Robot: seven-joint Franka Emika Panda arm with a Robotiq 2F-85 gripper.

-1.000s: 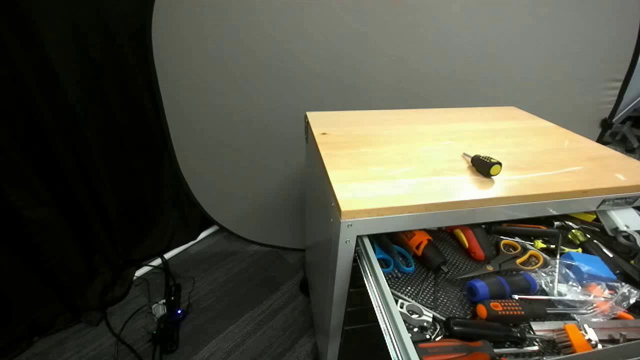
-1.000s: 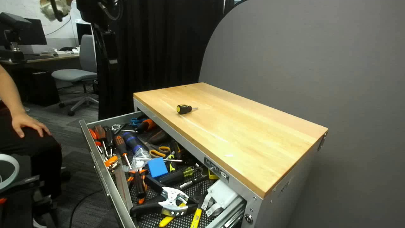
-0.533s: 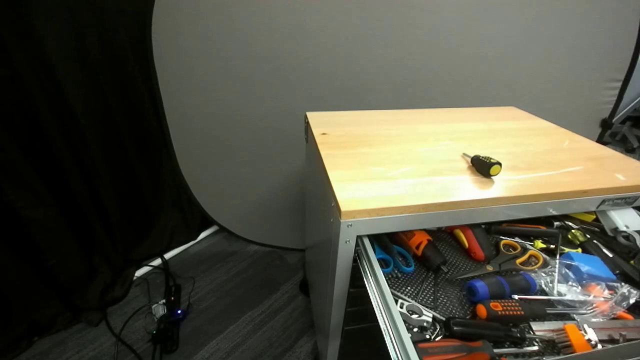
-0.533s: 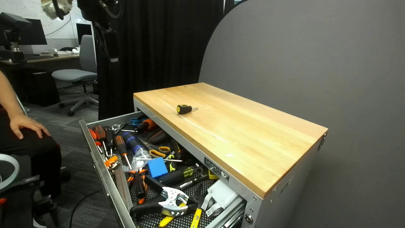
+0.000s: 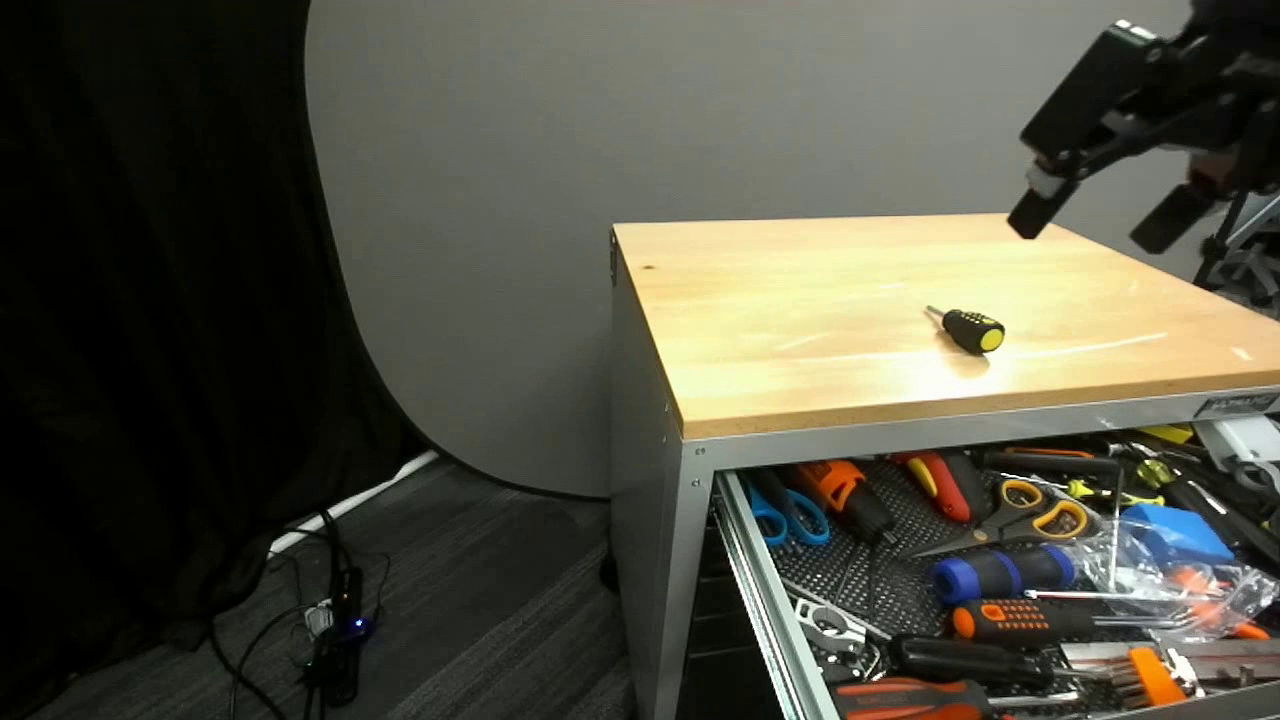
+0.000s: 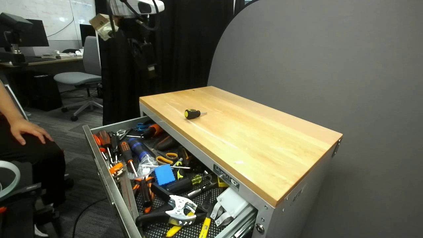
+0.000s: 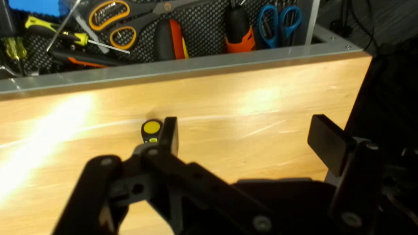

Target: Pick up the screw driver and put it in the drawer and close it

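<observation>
The stubby black and yellow screw driver (image 5: pixel 972 331) lies on the wooden cabinet top near its front edge. It shows in both exterior views (image 6: pixel 192 114). In the wrist view only its yellow handle end (image 7: pixel 152 128) shows beside the left finger; the rest is hidden behind that finger. My gripper (image 5: pixel 1095 215) hangs in the air above and behind the screw driver. In the wrist view the gripper (image 7: pixel 248 137) is open, with only wood surface between its fingers. The top drawer (image 5: pixel 768 595) is pulled out and full of tools; its front wall (image 6: pixel 107 181) faces away from the cabinet.
The wooden top (image 6: pixel 251 135) overhangs the drawer's back part. The drawer holds scissors (image 5: pixel 1040 515), a blue block (image 6: pixel 164 174), a metal clamp (image 6: pixel 181 208) and other tools. A seated person's hand (image 6: pixel 29 130) is at the left. A grey backdrop (image 5: pixel 480 250) stands behind the cabinet.
My gripper has come into an exterior view from the upper right. In the other exterior view the arm has moved right and slightly down. The screw driver and drawer have not moved.
</observation>
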